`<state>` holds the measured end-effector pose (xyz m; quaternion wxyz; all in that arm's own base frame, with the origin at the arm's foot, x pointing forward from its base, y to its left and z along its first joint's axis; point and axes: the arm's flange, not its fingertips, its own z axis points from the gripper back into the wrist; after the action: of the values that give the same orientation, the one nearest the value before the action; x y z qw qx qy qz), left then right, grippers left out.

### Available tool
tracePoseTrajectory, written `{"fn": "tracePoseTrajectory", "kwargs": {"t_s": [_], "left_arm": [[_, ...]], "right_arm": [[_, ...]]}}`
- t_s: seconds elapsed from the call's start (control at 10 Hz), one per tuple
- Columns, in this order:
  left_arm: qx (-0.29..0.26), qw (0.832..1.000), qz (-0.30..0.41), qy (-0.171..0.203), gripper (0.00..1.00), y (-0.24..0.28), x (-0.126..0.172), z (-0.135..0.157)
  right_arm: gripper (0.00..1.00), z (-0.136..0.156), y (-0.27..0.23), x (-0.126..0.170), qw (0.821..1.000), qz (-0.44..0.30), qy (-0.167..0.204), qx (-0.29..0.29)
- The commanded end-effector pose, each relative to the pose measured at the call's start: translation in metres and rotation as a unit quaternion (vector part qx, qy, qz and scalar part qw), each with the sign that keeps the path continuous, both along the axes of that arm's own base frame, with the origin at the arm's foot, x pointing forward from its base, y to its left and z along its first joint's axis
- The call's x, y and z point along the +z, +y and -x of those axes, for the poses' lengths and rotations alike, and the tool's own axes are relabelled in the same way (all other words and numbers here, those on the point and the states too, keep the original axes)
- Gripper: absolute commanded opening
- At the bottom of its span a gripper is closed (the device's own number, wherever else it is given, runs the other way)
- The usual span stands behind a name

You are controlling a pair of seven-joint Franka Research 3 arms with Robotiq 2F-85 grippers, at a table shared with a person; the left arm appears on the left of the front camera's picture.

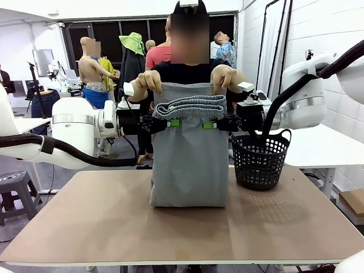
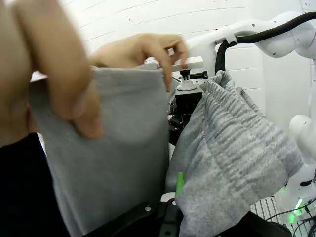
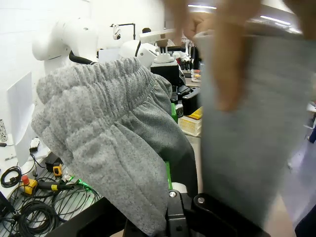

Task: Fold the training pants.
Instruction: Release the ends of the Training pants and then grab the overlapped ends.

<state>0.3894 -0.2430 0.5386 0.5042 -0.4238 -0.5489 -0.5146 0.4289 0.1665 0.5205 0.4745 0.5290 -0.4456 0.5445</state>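
Note:
The light grey training pants [image 1: 189,165] hang doubled over above the table, and their lower fold rests on the tabletop. My left gripper [image 1: 170,122] is shut on the left end of the gathered waistband [image 1: 190,107], and my right gripper [image 1: 211,124] is shut on its right end. A person's hands [image 1: 151,81] pinch the other end of the pants just above and behind the waistband. The left wrist view has the waistband [image 2: 232,153] bunched over my left gripper [image 2: 173,197], beside a flat fabric panel [image 2: 113,148]. Waistband fabric [image 3: 113,128] drapes over my right gripper [image 3: 170,182] in the right wrist view.
A black mesh basket [image 1: 261,159] stands on the table to the right of the pants, close below my right arm. The brown table [image 1: 114,216] lies bare to the left of the pants and in front of them. The person stands at the far edge.

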Motion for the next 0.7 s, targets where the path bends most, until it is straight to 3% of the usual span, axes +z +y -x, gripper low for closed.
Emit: {"fn": "tracePoseTrajectory", "kwargs": {"t_s": [0.0, 0.6], "left_arm": [[0.000, 1.000, 0.009, 0.003, 0.00, 0.0000, 0.0033, 0.0026], [0.000, 1.000, 0.009, 0.003, 0.00, 0.0000, 0.0033, 0.0026]], "right_arm": [[0.00, 0.0018, 0.0011, 0.0027, 1.000, -0.012, 0.001, -0.004], [0.00, 0.0018, 0.0011, 0.0027, 1.000, -0.012, 0.001, -0.004]]}}
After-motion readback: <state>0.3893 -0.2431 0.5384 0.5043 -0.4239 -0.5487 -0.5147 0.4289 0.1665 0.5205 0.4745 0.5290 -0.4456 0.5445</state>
